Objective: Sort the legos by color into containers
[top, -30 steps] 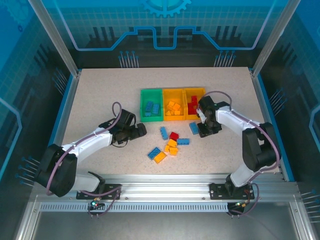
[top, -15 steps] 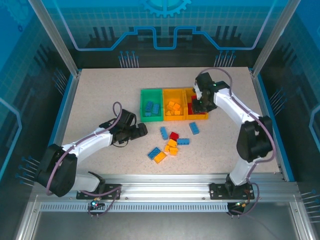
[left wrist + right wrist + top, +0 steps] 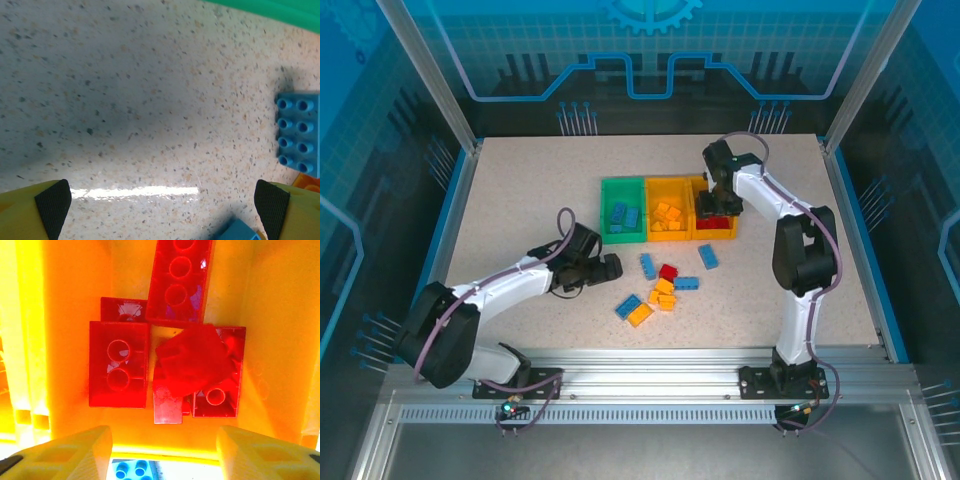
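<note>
Facing you, speckled beige tabletop (image 3: 520, 190) inside blue-lit glass panels (image 3: 650, 70), loose small plastic bricks (image 3: 663, 287), left jaws spread wide, right jaws apart over an orange-yellow plastic bin (image 3: 272, 315).

Left wrist view: a blue lego (image 3: 299, 132) is cut off by the right edge, the green container (image 3: 270, 7) by the top edge. Right wrist view: one red lego (image 3: 192, 360) is blurred; another red lego (image 3: 179, 280) runs off the top.
</note>
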Controlling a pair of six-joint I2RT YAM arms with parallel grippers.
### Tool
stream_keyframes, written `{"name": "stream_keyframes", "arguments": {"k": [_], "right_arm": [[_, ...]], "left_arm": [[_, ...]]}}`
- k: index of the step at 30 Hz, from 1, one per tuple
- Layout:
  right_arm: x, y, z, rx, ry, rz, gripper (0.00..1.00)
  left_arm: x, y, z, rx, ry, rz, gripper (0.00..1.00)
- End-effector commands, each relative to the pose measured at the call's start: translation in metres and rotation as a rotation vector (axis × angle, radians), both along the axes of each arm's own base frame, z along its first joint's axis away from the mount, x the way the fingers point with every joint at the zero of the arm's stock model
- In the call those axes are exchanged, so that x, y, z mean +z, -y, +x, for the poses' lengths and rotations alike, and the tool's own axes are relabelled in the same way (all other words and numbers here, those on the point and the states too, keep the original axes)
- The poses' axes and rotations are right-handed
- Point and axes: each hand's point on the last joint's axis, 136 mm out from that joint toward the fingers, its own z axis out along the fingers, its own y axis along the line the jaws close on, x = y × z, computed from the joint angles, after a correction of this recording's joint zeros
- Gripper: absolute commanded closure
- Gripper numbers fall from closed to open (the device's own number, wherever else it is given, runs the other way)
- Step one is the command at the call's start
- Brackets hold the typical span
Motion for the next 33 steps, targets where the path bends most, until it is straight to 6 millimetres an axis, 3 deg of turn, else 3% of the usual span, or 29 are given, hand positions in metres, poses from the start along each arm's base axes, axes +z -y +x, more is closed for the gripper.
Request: {"name": "stream_keyframes", "arguments": {"k": [1,5,9,17,21,33], "right_arm": [[0.019,0.002,-0.005,-0.022,0.029,0.03,0.35],[0.034,-0.001,-0.018,-0.023,0.063,0.082,0.28],[0.04,-0.001,-0.032,-0.032,0.071,0.113,0.26],[0.037,-0.023,-0.072,0.08,0.068,0.094,0.26],[0.031,-0.026,-0.087,0.073,0.064,0.091,0.25],[0.027,-0.02,-0.091,0.049,0.054,0.079,0.25]], "left_arm": [[0.005,0.018,0.0,-0.09,0.013,-0.013,0.01],[0.012,0.041,-0.009,-0.249,0.06,-0.006,0.01],[0.02,0.06,-0.026,-0.406,0.096,0.033,0.01],[0.011,0.069,-0.055,-0.514,0.064,0.05,0.04],[0.005,0.073,-0.063,-0.55,0.053,0.072,0.06],[-0.024,0.072,-0.07,-0.582,-0.03,0.118,0.14]]}}
